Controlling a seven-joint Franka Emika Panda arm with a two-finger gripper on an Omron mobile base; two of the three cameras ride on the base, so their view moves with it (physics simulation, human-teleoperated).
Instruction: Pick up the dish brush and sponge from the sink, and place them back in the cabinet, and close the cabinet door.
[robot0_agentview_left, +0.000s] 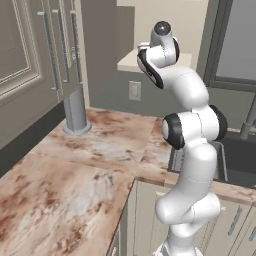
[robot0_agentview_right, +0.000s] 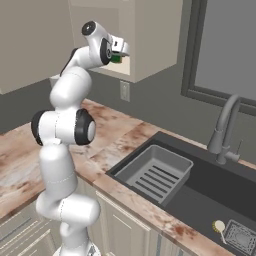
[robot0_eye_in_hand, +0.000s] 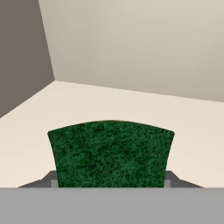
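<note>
My gripper (robot0_eye_in_hand: 109, 180) is shut on the sponge (robot0_eye_in_hand: 111, 153), whose dark green face spans the gap between the two fingertips. It reaches into the open cabinet (robot0_agentview_right: 150, 45), just above the pale cream shelf (robot0_eye_in_hand: 183, 127). From the right base view the gripper (robot0_agentview_right: 119, 54) is at the cabinet's mouth, with a bit of green sponge (robot0_agentview_right: 116, 58) showing under the hand. The dish brush (robot0_agentview_right: 218, 226) lies in the black sink (robot0_agentview_right: 200, 187), its cream round end up, near the front right corner. Taupe doors with long bar handles (robot0_agentview_left: 62, 45) hang to the left; I cannot tell which one is the cabinet door.
A grey ribbed drainer tray (robot0_agentview_right: 155, 174) sits in the sink's left half, and the arched faucet (robot0_agentview_right: 224, 131) rises behind it. A grey cylinder (robot0_agentview_left: 76, 112) stands on the marble counter (robot0_agentview_left: 75, 170) below the wall cabinets. An outlet (robot0_agentview_right: 124, 91) is on the wall.
</note>
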